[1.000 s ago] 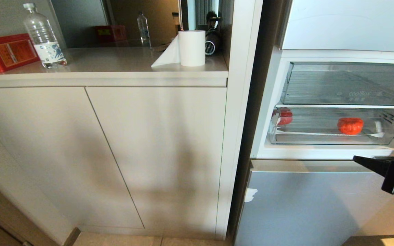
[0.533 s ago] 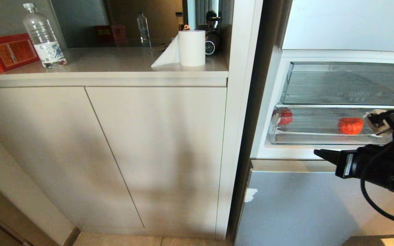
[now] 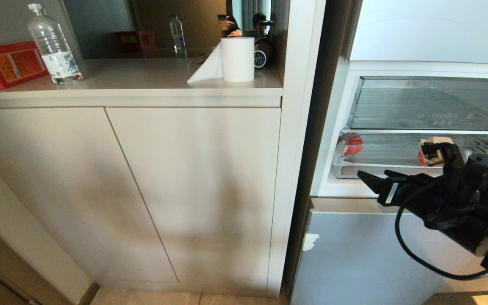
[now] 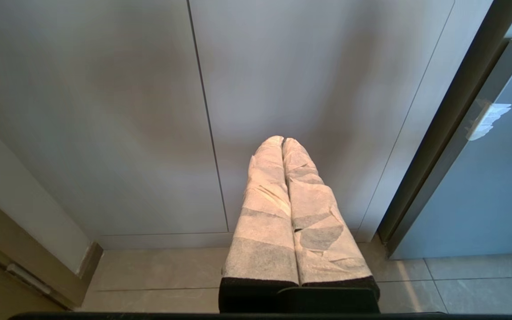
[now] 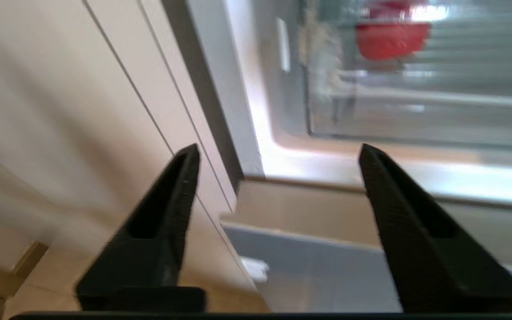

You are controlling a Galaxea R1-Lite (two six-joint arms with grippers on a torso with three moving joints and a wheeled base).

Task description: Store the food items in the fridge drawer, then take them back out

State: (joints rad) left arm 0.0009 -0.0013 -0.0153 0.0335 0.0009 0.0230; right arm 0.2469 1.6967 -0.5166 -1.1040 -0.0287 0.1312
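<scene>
Head view: two tomatoes, one point(image 3: 353, 144) at 9 o'clock end of fridge drawer point(image 3: 379, 169), other point(image 3: 422, 157) behind right tool point(image 3: 379, 180). Storing done; retrieval pending.
Left wrist view: left tool point(image 4: 282, 142) pressed together, parked.
Right wrist view: right tool point(image 5: 278, 155) spread wide, empty, tomato point(image 5: 391, 38) at 1 o'clock.

The right end effector point(image 3: 375, 181) is matte black — tapered, ribbed fingers point(image 5: 167, 213), a white label, a looping black cable. The left end effector point(image 4: 282, 142) wears wrinkled white tape.
</scene>
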